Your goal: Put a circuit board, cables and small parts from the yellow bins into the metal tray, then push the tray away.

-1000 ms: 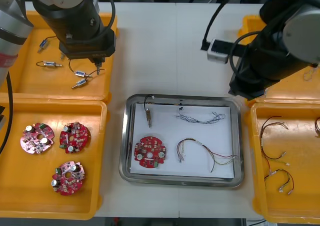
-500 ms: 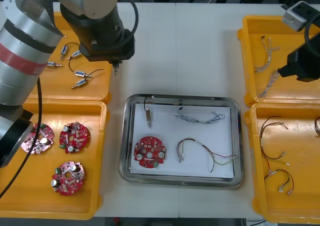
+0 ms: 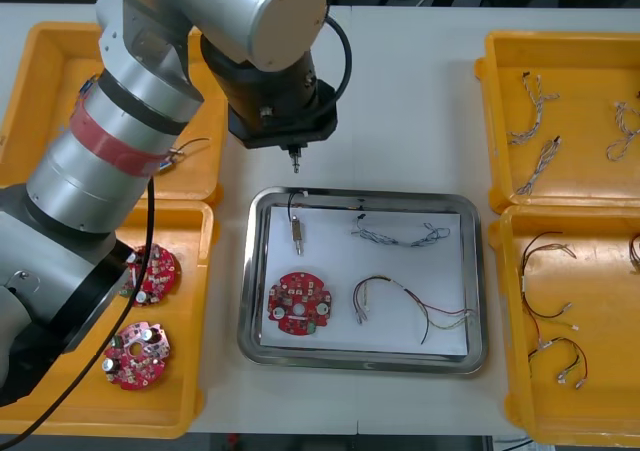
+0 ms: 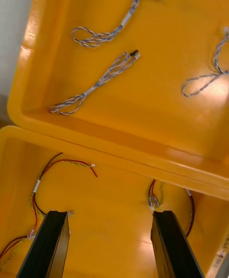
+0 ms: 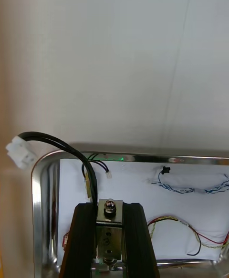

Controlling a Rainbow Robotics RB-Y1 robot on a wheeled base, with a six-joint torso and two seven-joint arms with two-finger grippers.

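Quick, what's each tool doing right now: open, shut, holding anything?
Left tool: closed on a small metal part with a black cable, near the metal tray's far rim.
Right tool: open, empty, above the right-side yellow bins.

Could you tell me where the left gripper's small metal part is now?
Front view: the left gripper holds the small metal part beyond the far rim of the metal tray, near its left corner.

On the light table (image 3: 400,91), a metal tray (image 3: 478,271) at the middle. Flanked by left yellow bins (image 3: 203,371), one behind the other, and right yellow bins (image 3: 490,121) likewise.
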